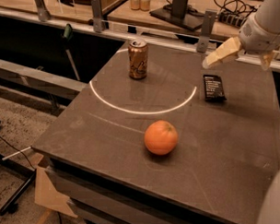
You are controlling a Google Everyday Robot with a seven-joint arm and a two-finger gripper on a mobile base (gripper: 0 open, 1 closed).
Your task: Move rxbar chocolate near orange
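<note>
Apparently in the reaching step, with nothing picked up yet. Hovering over the far right side of the table [84, 130]: the gripper [236, 62], spread open and holding nothing. Just below it and slightly to the left, flat on the surface, the rxbar chocolate [213, 87], well apart from the orange [161, 137] nearer the front. Next, probably: lower straight onto the bar, close across its narrow width, lift, carry toward the fruit, keeping away from the can [138, 59]

One high camera looks obliquely down across the table [231, 149], the hand [235, 56] at upper right.
</note>
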